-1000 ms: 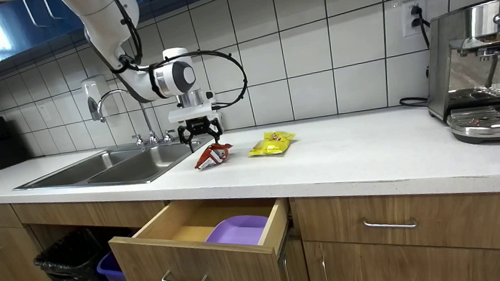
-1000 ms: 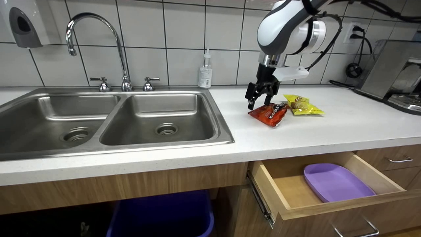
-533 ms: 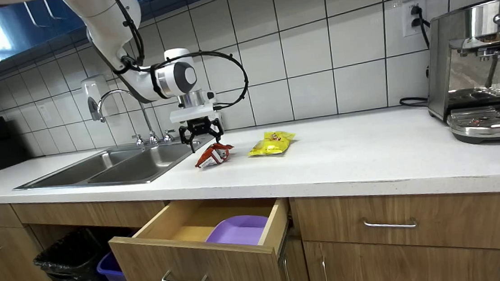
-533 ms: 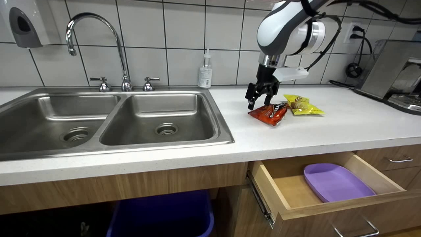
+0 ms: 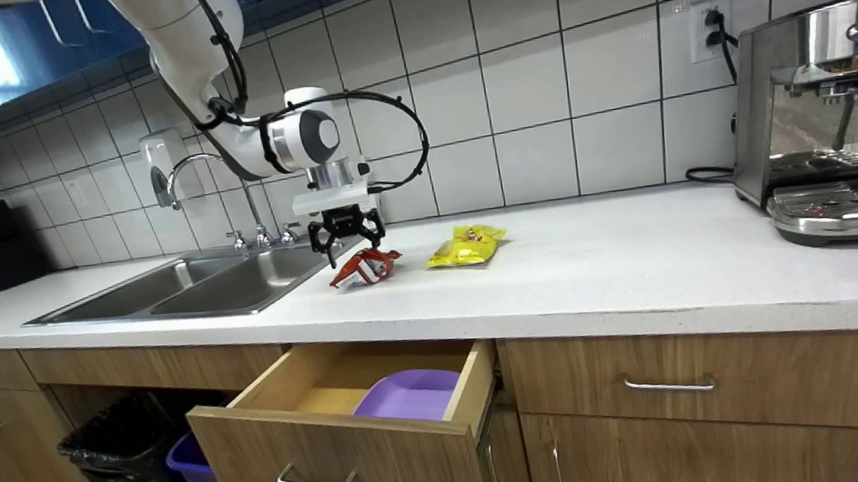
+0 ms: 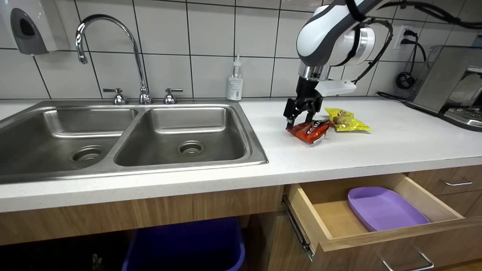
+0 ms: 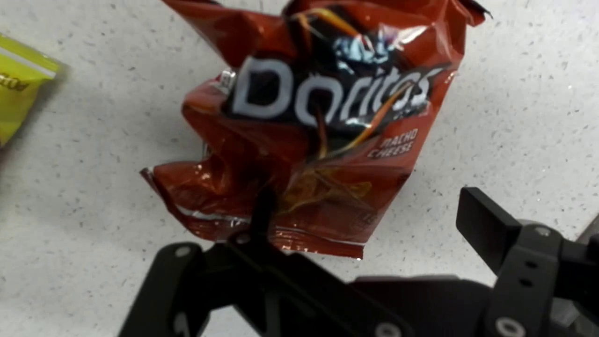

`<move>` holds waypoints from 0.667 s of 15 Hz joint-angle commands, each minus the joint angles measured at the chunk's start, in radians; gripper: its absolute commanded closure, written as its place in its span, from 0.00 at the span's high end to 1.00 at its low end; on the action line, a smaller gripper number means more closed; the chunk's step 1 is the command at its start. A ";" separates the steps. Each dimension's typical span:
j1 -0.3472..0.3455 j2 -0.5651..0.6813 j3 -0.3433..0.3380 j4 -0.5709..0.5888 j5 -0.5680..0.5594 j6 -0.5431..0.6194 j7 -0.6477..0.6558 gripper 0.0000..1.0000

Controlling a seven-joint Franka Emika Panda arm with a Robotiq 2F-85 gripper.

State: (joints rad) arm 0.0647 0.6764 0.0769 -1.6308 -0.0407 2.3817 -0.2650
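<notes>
A red Doritos bag lies crumpled on the white counter, in both exterior views and large in the wrist view. My gripper is low over it with fingers apart; it also shows in the other exterior angle and the wrist view. In the wrist view the left finger overlaps the bag's lower end and seems to press on it. The right finger is beside the bag, over bare counter. Nothing is held between the fingers. A yellow snack bag lies close by, also in the wrist view.
A double sink with a faucet is beside the bags. A soap bottle stands by the wall. Below the counter, a drawer is pulled out with a purple tray inside. An espresso machine stands farther along.
My gripper has moved down slightly onto the red bag. The bag has shifted a little and looks flatter. The yellow bag and the drawer have not moved.
</notes>
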 commanded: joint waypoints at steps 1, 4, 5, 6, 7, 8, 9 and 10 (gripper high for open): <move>-0.016 -0.064 0.012 -0.082 -0.011 -0.003 -0.009 1.00; -0.016 -0.092 0.012 -0.123 -0.010 0.001 -0.007 1.00; -0.017 -0.104 0.012 -0.139 -0.010 0.002 -0.007 1.00; -0.017 -0.116 0.012 -0.157 -0.009 0.005 -0.008 1.00; -0.018 -0.127 0.013 -0.172 -0.008 0.005 -0.009 1.00; -0.020 -0.141 0.014 -0.191 -0.006 0.008 -0.011 1.00; -0.022 -0.155 0.014 -0.210 -0.005 0.011 -0.013 1.00; -0.024 -0.166 0.014 -0.225 -0.004 0.013 -0.015 1.00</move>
State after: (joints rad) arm 0.0632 0.5865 0.0770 -1.7668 -0.0407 2.3841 -0.2650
